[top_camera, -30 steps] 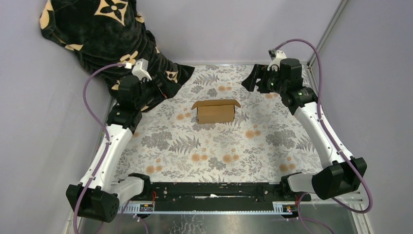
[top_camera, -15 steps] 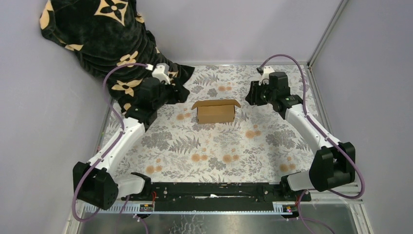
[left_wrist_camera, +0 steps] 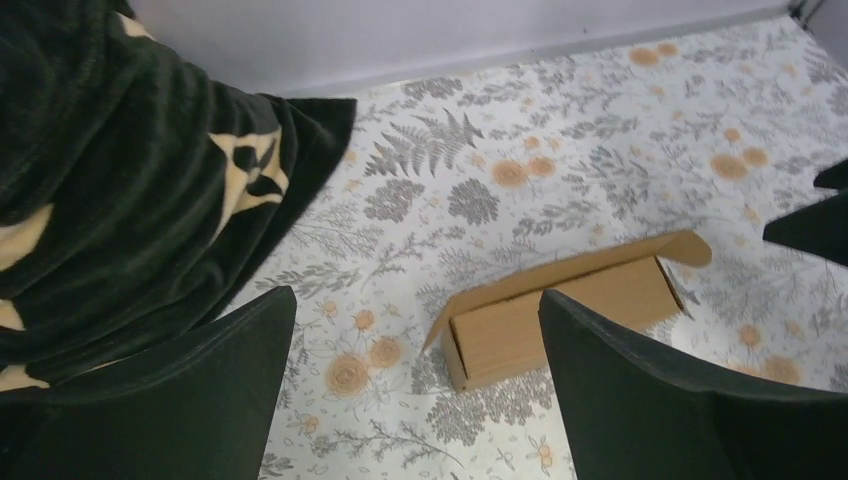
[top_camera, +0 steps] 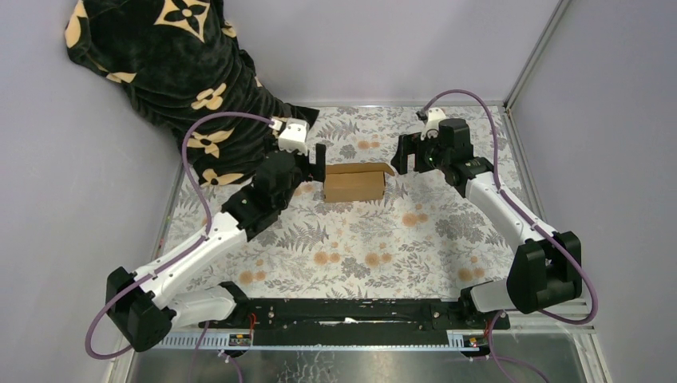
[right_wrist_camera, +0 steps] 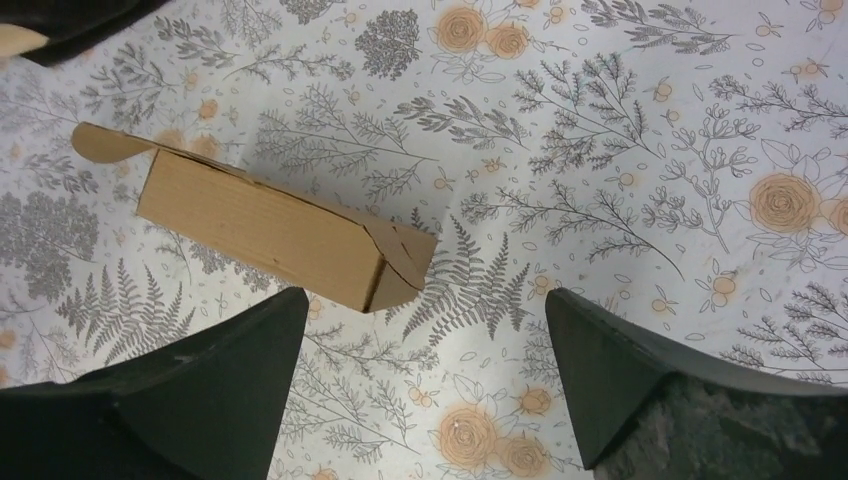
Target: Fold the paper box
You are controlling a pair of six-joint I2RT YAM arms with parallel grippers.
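Resting on the floral tablecloth (top_camera: 351,247), the paper box (top_camera: 354,183) lies toward 12 o'clock of the table's middle, its long side running from 9 to 3 o'clock. It is already a small rectangular brown carton. A flap with rounded ears stands up along its far long edge, so the top is not tucked shut.

The left gripper (top_camera: 315,166) hovers at the box's 9 o'clock end, just beside it, fingers spread wide and grasping nothing. Through the left wrist camera the box (left_wrist_camera: 560,320) shows between and beyond the two dark fingers (left_wrist_camera: 200,390), clear of both. The left gripper (left_wrist_camera: 415,300) is plainly released.

The right gripper (top_camera: 407,159) hangs at the 3 o'clock end, near but apart from the cardboard, also spread and empty. From its wrist camera the box (right_wrist_camera: 270,235) lies toward 10 o'clock of the gap in the right gripper (right_wrist_camera: 425,295), with a curved end flap folded across the nearer end (a small seam shows there).

A black blanket (top_camera: 176,64) with cream flower marks is heaped at the table's 10 o'clock corner.
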